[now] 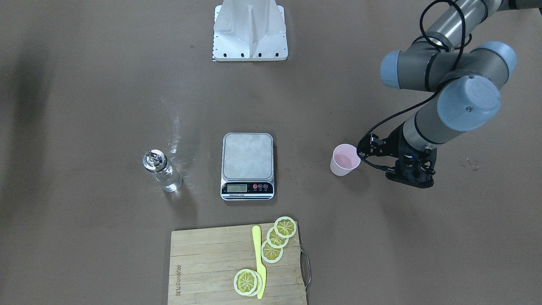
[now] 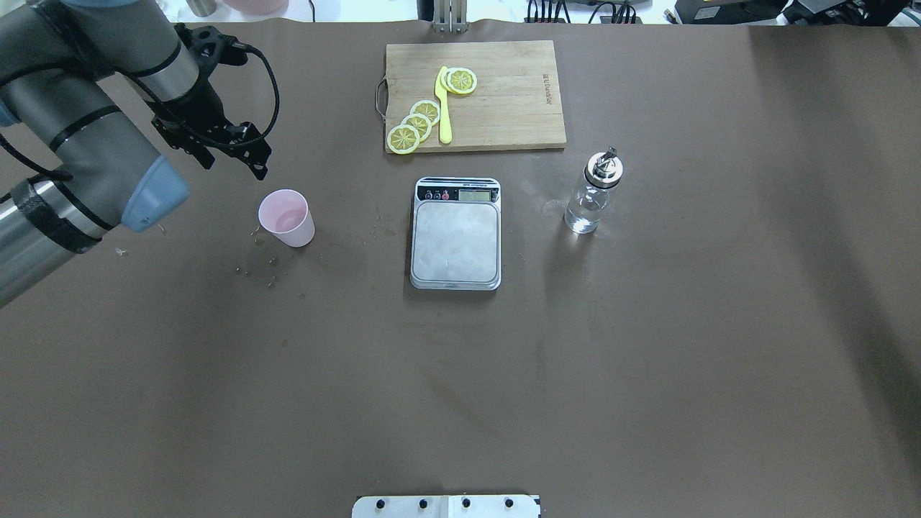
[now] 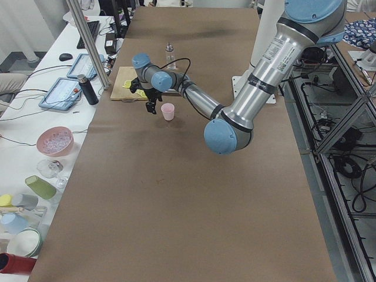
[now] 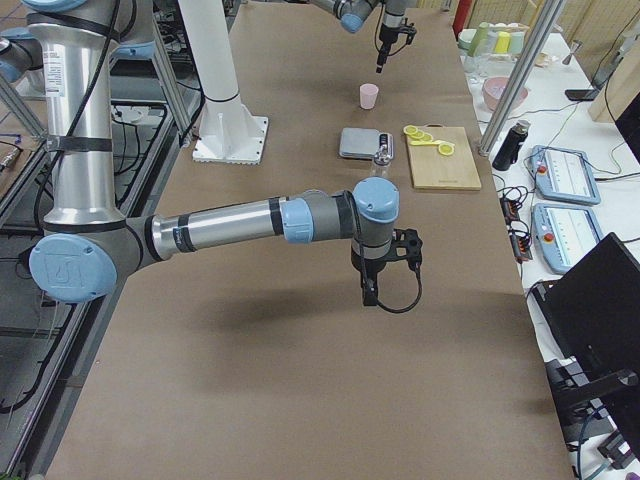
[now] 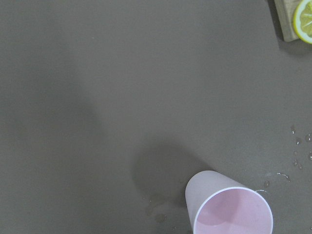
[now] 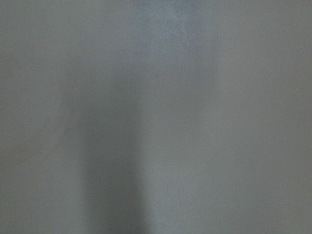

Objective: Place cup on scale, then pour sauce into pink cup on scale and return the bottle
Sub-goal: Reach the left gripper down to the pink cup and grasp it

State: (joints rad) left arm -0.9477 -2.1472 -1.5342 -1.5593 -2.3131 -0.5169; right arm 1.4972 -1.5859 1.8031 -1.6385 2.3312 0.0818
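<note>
The pale pink cup point(image 2: 286, 217) stands upright and empty on the brown table, well left of the scale point(image 2: 455, 241) in the overhead view. My left gripper point(image 2: 234, 167) hangs open just beyond the cup, apart from it and holding nothing. In the left wrist view the cup point(image 5: 229, 209) sits at the bottom edge. The platform of the scale point(image 1: 247, 163) is bare. The glass bottle point(image 2: 593, 194) with its metal spout stands upright to the scale's right. My right gripper point(image 4: 370, 290) shows only in the exterior right view, over bare table; I cannot tell whether it is open or shut.
A wooden cutting board point(image 2: 504, 108) with lemon slices point(image 2: 417, 126) and a yellow knife point(image 2: 444, 108) lies beyond the scale. Small droplets point(image 2: 266, 262) spot the table near the cup. The white base plate point(image 1: 250, 31) sits at the robot's edge.
</note>
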